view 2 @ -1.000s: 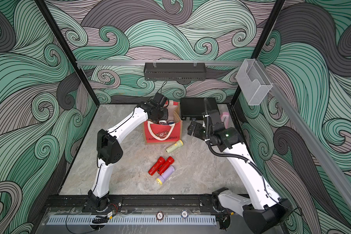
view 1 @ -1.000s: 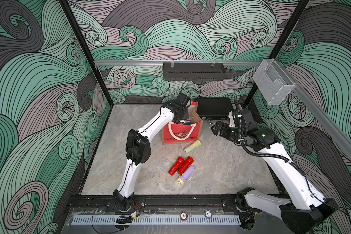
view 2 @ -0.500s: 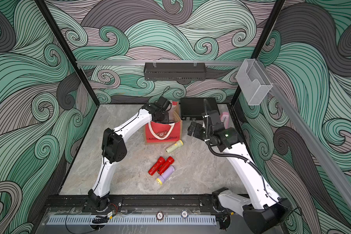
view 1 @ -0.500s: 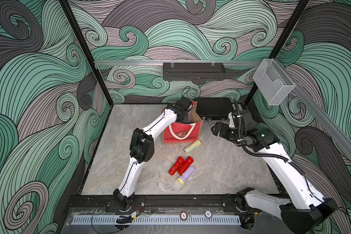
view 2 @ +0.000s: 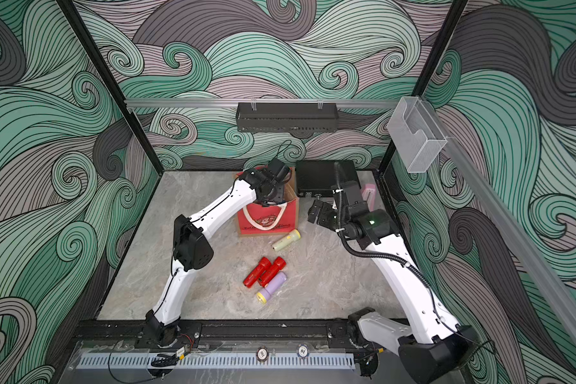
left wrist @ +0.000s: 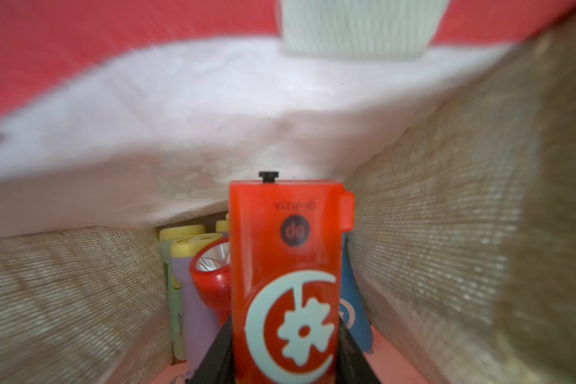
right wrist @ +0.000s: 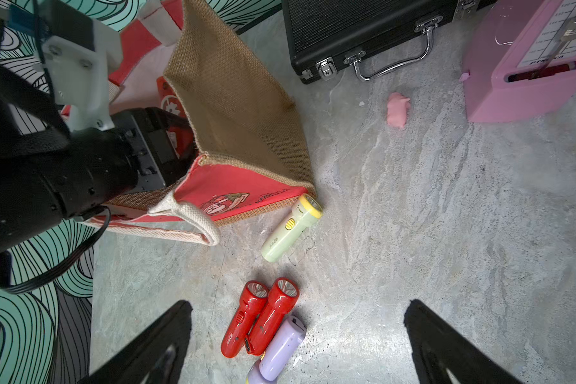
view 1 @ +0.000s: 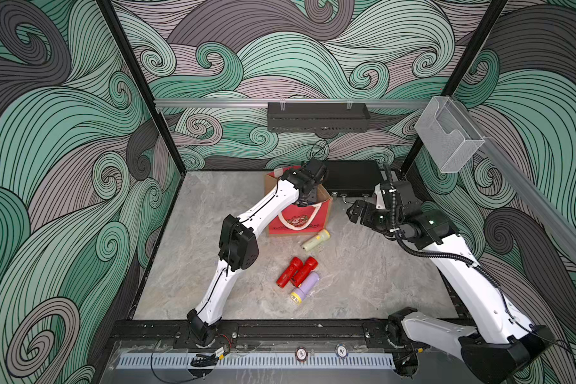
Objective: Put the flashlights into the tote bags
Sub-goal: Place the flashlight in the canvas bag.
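I'm looking into the boxy jute tote bag (view 1: 316, 219) with its red front, tan sides and white rope handles, standing upright near the back of the table. Inside it I can see a lilac flashlight with a yellow rim (left wrist: 193, 299), a pale green one (left wrist: 172, 266), a red one with a shiny reflector (left wrist: 213, 276) and a blue one (left wrist: 350, 299).

My left gripper (left wrist: 285, 359) is down in the bag's mouth, its fingers clamped narrow on a red boxy plastic piece with a pale crescent-and-flower emblem (left wrist: 285, 249). My right gripper (right wrist: 298, 309) hangs above the table with its fingers spread wide, holding nothing.

Outside, a pale green flashlight (view 1: 315, 240) lies just beside the bag's front corner. Nearer me, two red flashlights (view 1: 296, 272) and a lilac one (view 1: 305, 287) lie touching.

The ribbed black hard case (view 1: 353, 179) is latched shut behind the bag.

Over the last second my left elbow has swung toward the bag. The right arm and the loose flashlights have not moved.
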`<state>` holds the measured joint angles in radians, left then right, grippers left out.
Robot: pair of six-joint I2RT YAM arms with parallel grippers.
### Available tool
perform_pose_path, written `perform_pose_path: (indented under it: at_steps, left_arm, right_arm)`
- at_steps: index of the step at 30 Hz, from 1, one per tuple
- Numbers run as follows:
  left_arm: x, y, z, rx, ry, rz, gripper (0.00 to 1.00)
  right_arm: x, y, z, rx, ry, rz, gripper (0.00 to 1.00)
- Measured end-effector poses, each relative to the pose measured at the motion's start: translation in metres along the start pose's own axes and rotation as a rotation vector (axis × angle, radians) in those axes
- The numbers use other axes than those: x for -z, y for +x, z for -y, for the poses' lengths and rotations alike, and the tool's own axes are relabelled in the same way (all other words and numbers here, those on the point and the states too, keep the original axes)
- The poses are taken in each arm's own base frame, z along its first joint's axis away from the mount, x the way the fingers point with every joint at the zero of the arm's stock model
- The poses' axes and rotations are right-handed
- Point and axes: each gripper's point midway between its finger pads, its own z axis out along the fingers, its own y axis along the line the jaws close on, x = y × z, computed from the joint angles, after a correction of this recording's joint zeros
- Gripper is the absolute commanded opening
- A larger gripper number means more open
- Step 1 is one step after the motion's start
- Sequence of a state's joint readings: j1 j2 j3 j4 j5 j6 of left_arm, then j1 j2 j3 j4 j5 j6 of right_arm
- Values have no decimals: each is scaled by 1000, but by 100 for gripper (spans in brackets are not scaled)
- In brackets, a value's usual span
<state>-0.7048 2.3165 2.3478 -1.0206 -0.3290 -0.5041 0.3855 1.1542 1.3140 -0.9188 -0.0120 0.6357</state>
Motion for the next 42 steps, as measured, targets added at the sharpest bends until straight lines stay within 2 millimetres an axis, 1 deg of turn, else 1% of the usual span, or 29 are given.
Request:
perform_pose_path:
  at_steps: [3,7,14,15,16,18,21,23,25,26,28,30,31,33,36,39,42]
  left_arm:
    - [-18,11,-1,-12,-21,-37,0]
    - [-37,21,-4,-11,-39,-72,0]
    - [-44,22,-5,8,-23,-87,0]
    - [-44,22,-5,11,-20,-89,3]
    - [-45,23,-6,14,-20,-92,9]
    - [-46,23,-6,18,-20,-95,25]
    - [-46,24,-7,21,-20,-97,39]
    - [-45,24,-8,22,-19,-99,50]
    - [-41,23,-8,20,-11,-97,62]
    - [-37,21,-8,19,-6,-89,68]
    - [-22,11,-9,24,15,-61,80]
    - [-2,-3,-9,32,46,-17,87]
    - [10,-10,-10,41,59,5,88]
    - [39,-26,-12,59,93,61,89]
    - [84,-45,-15,85,151,139,89]
    - [121,-50,-21,99,199,189,91]
    - [147,-40,-28,102,241,206,93]
  right_arm:
    - [1,0,0,0,-1,1,100]
    - [5,2,2,0,0,1,99]
    - [5,4,3,1,5,-6,100]
    - [5,4,3,1,6,-7,100]
    - [5,4,3,1,6,-7,100]
    - [4,6,4,0,9,-12,100]
    - [0,10,8,-2,19,-25,100]
    - [-3,13,10,-6,26,-34,100]
    - [-5,17,12,-12,31,-41,100]
    - [-5,18,14,-16,33,-43,100]
    - [-6,21,15,-26,35,-46,100]
    - [-6,24,17,-35,36,-47,100]
    - [-6,25,18,-40,37,-49,100]
    - [-7,27,20,-51,39,-52,100]
    - [-9,31,22,-62,41,-61,100]
    - [-15,37,24,-79,40,-77,100]
    - [-24,46,28,-97,46,-101,100]
